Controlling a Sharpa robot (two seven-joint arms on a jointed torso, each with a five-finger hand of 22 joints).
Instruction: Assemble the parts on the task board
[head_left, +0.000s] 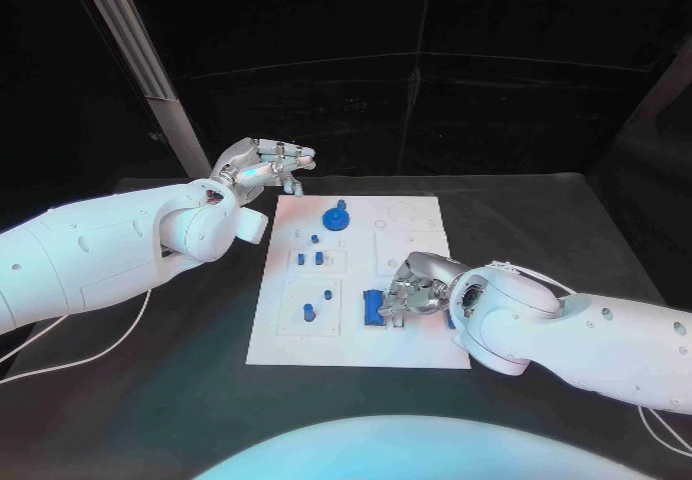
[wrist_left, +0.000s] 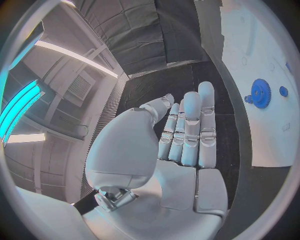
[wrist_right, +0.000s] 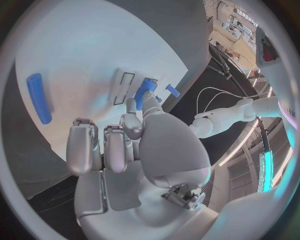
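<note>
The black worktop (head_left: 577, 230) carries the white task board (head_left: 418, 352) at its centre, with the blue parts on it: a gear (head_left: 336, 217) toward 12 o'clock and a block (head_left: 374, 308) toward 5. The left hand (head_left: 268, 163) hovers off the board's 11 o'clock corner; its wrist view shows straight, empty fingers (wrist_left: 206, 125). The right hand (head_left: 411, 290) hovers over the board beside the block, and its wrist view shows a fingertip (wrist_right: 150, 102) touching the block, nothing clamped.

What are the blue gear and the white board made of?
The blue gear looks like matte moulded or printed plastic: uniform colour, no metallic glint. The task board seems a rigid white plastic or coated plate, smooth with a faint sheen; I can't tell which.
</note>
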